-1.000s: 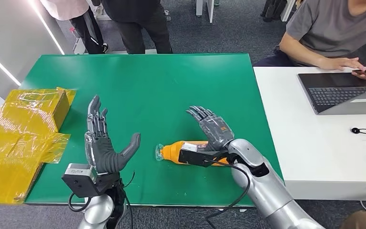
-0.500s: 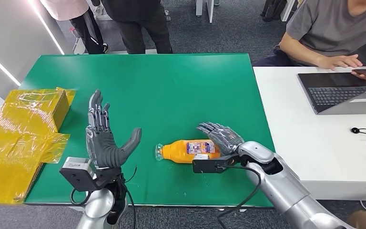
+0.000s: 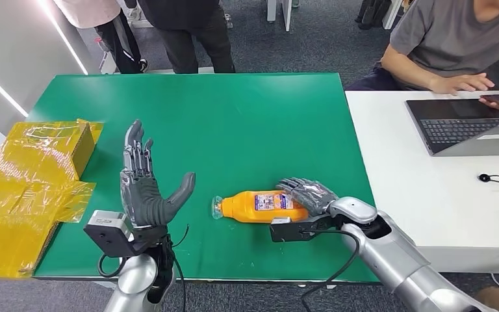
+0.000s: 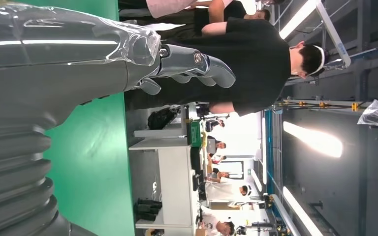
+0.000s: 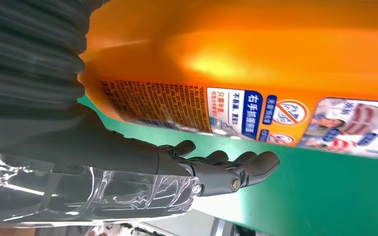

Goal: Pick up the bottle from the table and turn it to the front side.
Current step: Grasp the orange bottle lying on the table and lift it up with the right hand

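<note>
Orange bottle (image 3: 260, 205) lies on its side on your green surface (image 3: 234, 117), right hand (image 3: 308, 194) spread against its base without a grip, left hand (image 3: 144, 188) raised open nearby; close loosely and it could roll away.

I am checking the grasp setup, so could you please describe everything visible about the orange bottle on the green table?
The orange plastic bottle lies on its side on the green table, near the front edge, its clear cap end pointing toward the robot's left. A printed label with blue and white panels and small text faces up. The right hand rests against the base end, its dark fingers extended along the table beside the bottle rather than closed around it. The left hand is open and apart from it.
</note>
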Robot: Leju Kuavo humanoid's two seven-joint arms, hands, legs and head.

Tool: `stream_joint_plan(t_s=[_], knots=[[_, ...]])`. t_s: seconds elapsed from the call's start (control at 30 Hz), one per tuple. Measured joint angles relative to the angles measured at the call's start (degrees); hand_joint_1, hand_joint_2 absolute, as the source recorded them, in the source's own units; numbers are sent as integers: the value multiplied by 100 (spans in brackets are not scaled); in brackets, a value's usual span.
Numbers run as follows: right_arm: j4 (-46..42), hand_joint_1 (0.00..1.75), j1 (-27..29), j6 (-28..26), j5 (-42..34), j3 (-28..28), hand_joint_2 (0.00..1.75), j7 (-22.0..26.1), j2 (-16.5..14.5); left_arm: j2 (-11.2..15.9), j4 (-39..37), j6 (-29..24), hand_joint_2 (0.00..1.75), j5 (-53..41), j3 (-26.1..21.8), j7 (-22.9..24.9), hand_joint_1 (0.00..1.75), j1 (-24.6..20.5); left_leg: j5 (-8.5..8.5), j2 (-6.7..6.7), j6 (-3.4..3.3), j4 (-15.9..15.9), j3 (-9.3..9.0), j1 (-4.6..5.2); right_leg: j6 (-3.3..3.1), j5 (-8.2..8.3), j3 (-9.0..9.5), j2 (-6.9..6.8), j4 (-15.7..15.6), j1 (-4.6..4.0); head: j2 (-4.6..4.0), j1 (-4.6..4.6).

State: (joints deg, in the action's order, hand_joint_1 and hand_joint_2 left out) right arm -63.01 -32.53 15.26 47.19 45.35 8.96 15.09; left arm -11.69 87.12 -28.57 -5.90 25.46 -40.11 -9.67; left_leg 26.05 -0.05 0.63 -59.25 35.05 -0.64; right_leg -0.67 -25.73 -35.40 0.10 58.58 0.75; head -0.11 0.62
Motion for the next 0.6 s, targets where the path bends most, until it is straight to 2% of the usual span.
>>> stream_joint_plan(t_s=[0.3, 0.43, 0.5, 0.6], knots=[[547, 3, -280, 37, -55, 238, 175, -109, 1, -2, -102, -64, 175, 92, 30, 0, 0, -80, 0, 3, 0, 0, -2, 0, 0, 0, 1, 2, 0, 0, 0, -1], [789, 168, -397, 59, -101, 341, 175, -81, 8, -2, -154, -64, 175, 123, 35, 0, 0, -110, 0, 5, 0, -1, -5, 0, 1, 1, 2, 5, 0, 0, 0, -1], [877, 175, -445, 64, -137, 391, 175, 8, 27, -5, -183, -40, 175, 137, 38, 0, 0, -143, 0, 6, 0, -2, -9, 0, 1, 1, 5, 7, -1, 0, 0, 0], [946, 175, -450, -85, -184, 444, 175, 107, 69, -33, -231, 9, 175, 142, 40, 0, 0, -181, 0, 5, 0, -2, -13, 0, 1, 1, 11, 5, -2, 0, 0, -1]])
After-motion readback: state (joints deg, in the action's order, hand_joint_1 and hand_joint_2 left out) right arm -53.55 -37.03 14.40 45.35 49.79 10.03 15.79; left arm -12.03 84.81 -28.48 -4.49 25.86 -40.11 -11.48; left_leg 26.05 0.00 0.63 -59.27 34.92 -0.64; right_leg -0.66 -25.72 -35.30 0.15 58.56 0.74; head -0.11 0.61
